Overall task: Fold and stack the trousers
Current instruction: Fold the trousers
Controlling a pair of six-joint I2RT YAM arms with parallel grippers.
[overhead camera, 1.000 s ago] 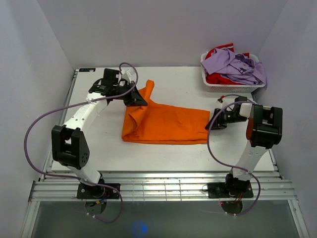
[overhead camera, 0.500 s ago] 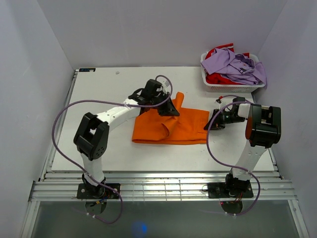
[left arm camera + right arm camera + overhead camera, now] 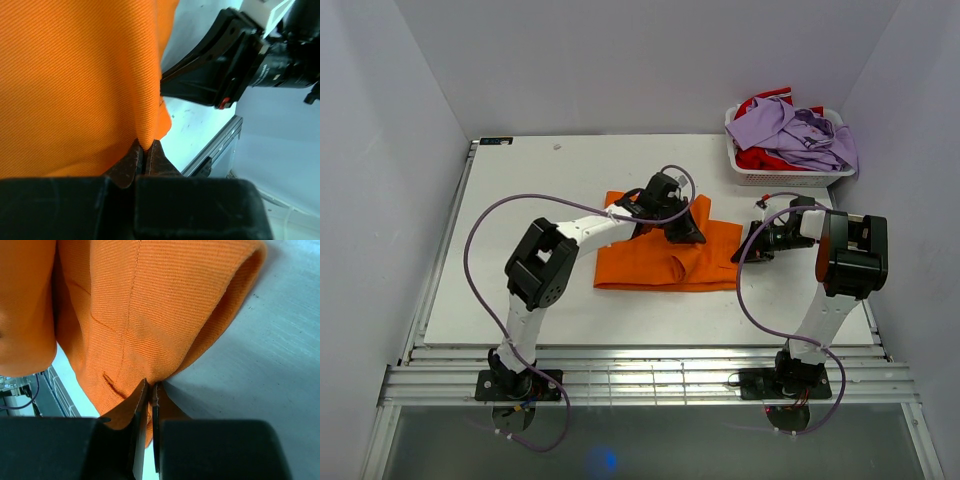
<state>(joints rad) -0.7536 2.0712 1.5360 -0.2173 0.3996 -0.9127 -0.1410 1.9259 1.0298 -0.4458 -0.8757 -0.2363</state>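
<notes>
Swinging rightward since a second ago, the left tool (image 3: 686,230) is carrying a fold of the trousers (image 3: 645,265) toward the right tool (image 3: 753,247). The trousers are lying doubled over as a shorter orange block, right of centre on the counter (image 3: 520,210). Each tool is pinching the orange cloth tight, the left on a raised fold edge, the right on the right-hand end. A basket (image 3: 760,179) in the far right corner is holding a lilac shirt (image 3: 795,130).

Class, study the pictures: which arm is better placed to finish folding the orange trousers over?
Left. The left end effector is shut on the doubled-over end of the trousers, above the flat cloth. The right end effector only pinches the opposite edge, anchoring it.
</notes>
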